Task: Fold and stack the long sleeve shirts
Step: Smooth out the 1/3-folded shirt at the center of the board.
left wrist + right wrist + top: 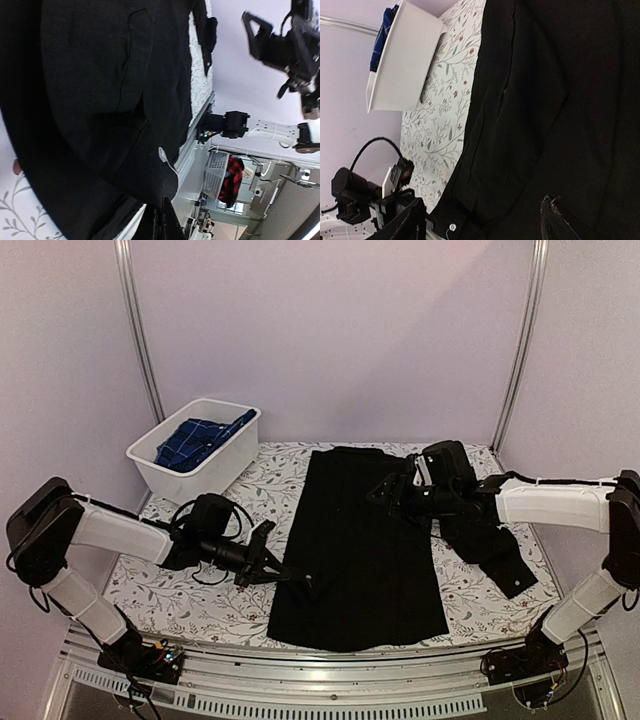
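Note:
The black long sleeve shirt (355, 560) lies lengthwise on the table's middle, its left side folded in, and one sleeve (495, 545) trails to the right. My left gripper (298, 578) is at the shirt's lower left edge, shut on a pinch of its black cloth (90, 75); in the left wrist view the fabric bunches into the closed fingertips of the left gripper (164, 212). My right gripper (380, 492) hovers over the shirt's upper right part, open. In the right wrist view the right gripper (480, 220) stands wide over the black shirt (560, 100), holding nothing. The blue plaid shirt (195, 438) lies crumpled in the tub.
A white plastic tub (215, 465) stands at the back left, also visible as the tub (405, 65) in the right wrist view. The table wears a floral cloth (200, 590). A metal rail (330, 672) runs along the near edge between the arm bases.

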Available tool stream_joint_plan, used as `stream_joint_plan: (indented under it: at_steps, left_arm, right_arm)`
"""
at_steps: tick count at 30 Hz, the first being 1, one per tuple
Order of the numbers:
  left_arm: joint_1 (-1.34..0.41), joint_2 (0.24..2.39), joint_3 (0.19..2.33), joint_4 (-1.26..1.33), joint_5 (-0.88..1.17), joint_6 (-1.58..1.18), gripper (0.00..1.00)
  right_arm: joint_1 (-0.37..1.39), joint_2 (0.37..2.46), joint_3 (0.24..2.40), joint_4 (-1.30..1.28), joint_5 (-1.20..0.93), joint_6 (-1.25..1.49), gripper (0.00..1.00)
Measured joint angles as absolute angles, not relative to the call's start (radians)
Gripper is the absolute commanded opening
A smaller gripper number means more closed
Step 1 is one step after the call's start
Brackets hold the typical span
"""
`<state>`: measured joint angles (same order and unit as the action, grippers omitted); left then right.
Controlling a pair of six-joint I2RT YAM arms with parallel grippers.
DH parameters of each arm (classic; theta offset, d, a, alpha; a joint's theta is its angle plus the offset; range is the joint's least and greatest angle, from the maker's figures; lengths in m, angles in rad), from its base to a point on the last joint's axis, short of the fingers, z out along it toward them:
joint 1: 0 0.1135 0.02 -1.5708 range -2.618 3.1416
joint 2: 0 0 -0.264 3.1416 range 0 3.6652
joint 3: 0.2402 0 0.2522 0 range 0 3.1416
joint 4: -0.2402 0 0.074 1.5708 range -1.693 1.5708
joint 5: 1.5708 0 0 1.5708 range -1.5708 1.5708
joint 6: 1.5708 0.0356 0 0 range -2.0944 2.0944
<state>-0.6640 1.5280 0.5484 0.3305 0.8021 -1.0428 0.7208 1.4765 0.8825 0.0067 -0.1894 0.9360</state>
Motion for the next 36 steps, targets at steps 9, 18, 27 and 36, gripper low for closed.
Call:
stream_joint_plan:
  at_steps: [9,18,27,36]
  left_arm:
    - [-0.685,1.560,0.600,0.046,0.685,-0.876,0.00]
    - [-0.736,1.547,0.625,-0.075,0.585,-0.875,0.00]
    - [-0.753,1.539,0.642,-0.075,0.544,-0.912,0.00]
    - [-0.751,1.531,0.682,-0.088,0.538,-0.901,0.00]
  right_arm:
    - [0.581,1.845,1.308,-0.211,-0.125,0.627,0.59]
    - [0.581,1.985,1.394,-0.327,-0.079,0.429,0.44]
    - [0.582,2.085,1.438,-0.344,-0.086,0.347,0.45]
    - [0.591,2.145,1.530,-0.355,-0.083,0.336,0.43]
